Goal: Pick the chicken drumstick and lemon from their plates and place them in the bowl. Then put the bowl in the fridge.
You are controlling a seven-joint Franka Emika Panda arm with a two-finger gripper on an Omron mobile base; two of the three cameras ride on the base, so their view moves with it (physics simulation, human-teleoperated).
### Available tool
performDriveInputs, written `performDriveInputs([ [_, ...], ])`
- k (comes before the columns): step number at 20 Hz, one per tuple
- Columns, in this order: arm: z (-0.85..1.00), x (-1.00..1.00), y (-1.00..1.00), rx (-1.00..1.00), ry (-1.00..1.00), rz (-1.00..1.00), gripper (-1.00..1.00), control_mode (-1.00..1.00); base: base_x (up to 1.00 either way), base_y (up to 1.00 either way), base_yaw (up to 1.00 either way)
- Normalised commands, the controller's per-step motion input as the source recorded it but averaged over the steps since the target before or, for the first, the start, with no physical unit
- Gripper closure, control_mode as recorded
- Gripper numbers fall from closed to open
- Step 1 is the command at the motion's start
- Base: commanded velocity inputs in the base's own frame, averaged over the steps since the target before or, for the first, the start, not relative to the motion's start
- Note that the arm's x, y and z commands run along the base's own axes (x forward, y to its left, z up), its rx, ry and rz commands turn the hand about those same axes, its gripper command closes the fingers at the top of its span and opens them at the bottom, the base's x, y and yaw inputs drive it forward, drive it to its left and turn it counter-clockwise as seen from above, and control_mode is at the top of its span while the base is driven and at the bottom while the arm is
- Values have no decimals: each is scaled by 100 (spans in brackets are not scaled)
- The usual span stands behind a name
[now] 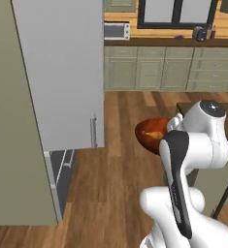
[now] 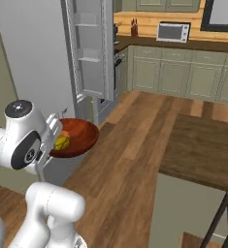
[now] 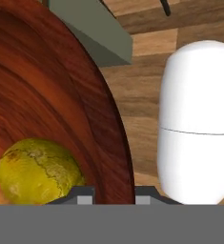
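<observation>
Over plank wood floor [image 2: 135, 160], glossy round bowl [image 2: 79, 135] cradling dimpled lemon [image 3: 39, 169].

Warm brown wooden plank floor [image 1: 125, 145] ran to green-grey panelled cabinets [image 1: 169, 72]; a silver microwave [image 2: 172, 32] sat above them.

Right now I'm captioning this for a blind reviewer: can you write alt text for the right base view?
The white arm's tool carries the reddish-brown bowl above the wooden floor, with the lemon and something orange inside. Just beyond stands the light-grey fridge, door open, and green-grey cabinets line the far wall.
</observation>
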Motion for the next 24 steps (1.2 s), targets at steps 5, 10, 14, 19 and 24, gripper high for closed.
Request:
performDriveInputs([
  [5,0,0,0,0,0,0,100,100,66,2,-27],
  [10,0,0,0,0,0,0,100,100,64,-1,-20],
  [14,0,0,0,0,0,0,100,100,83,1,-14],
  [19,0,0,0,0,0,0,100,100,76,0,-2],
  [24,0,0,0,0,0,0,100,100,55,0,1],
])
